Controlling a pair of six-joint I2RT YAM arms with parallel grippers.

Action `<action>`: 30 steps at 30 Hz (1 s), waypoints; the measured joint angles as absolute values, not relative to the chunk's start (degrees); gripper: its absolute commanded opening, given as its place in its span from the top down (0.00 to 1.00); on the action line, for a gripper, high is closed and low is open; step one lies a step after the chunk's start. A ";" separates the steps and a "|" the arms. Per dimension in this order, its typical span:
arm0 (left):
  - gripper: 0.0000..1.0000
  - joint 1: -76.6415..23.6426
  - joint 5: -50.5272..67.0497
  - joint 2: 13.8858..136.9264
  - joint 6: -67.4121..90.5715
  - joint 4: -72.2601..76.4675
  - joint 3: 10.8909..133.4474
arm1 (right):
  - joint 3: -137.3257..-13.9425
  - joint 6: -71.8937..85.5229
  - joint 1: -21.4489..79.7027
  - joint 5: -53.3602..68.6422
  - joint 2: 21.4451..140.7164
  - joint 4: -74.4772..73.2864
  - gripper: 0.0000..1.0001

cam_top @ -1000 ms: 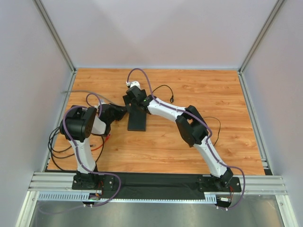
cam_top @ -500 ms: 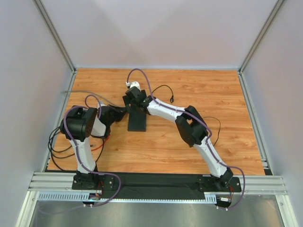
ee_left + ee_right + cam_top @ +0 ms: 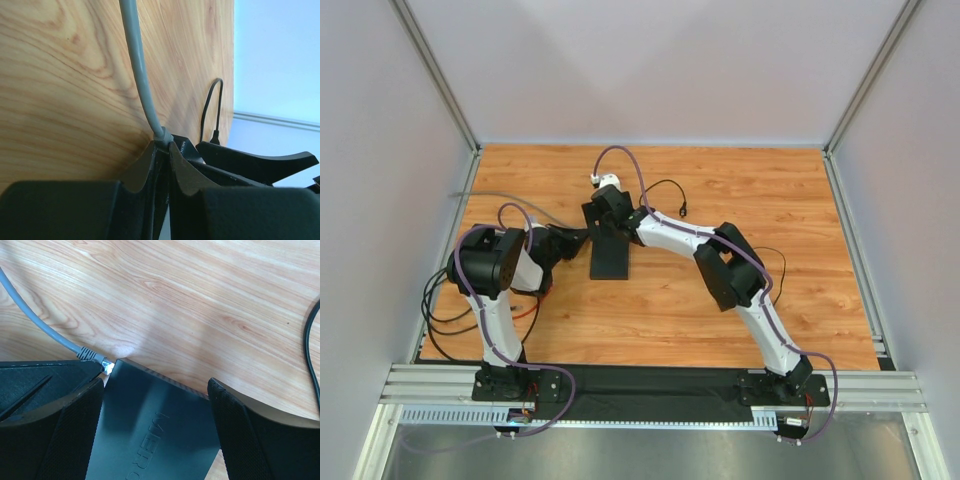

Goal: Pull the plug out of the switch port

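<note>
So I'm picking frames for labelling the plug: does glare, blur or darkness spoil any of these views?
Top external: even light, soft shadows, details tiny. Left wrist: the left claw is dark and underexposed against a bright wall; the grey cable looks slightly soft. Right wrist: sharp, with a glare patch on the table beside the plug and a sheen on the switch.

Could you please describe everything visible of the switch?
The switch is a flat, thin black rectangular box with a slight sheen and same-coloured lettering beginning MER on top. It lies flat on the wooden table, its length running away from the arm bases. The right claw straddles its far end, a finger against each long side. At its far-left corner sits the clear tip of the plug on the grey cable, pinched by the left claw; whether it is seated in a port cannot be told.
</note>
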State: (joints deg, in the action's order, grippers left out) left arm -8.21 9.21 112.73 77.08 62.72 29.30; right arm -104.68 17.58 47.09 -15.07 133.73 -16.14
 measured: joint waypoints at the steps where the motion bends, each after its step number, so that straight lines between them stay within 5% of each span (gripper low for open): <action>1: 1.00 -8.21 9.21 112.73 77.10 62.74 29.28 | -104.55 17.67 46.96 -14.70 133.71 -15.97 0.16; 26: 1.00 -6.98 10.72 112.88 77.49 63.72 28.58 | -102.98 22.79 42.78 -3.97 133.29 -14.90 0.16; 30: 0.90 -6.98 10.68 114.19 78.22 65.80 28.60 | -102.28 23.49 42.02 -2.63 133.03 -14.37 0.16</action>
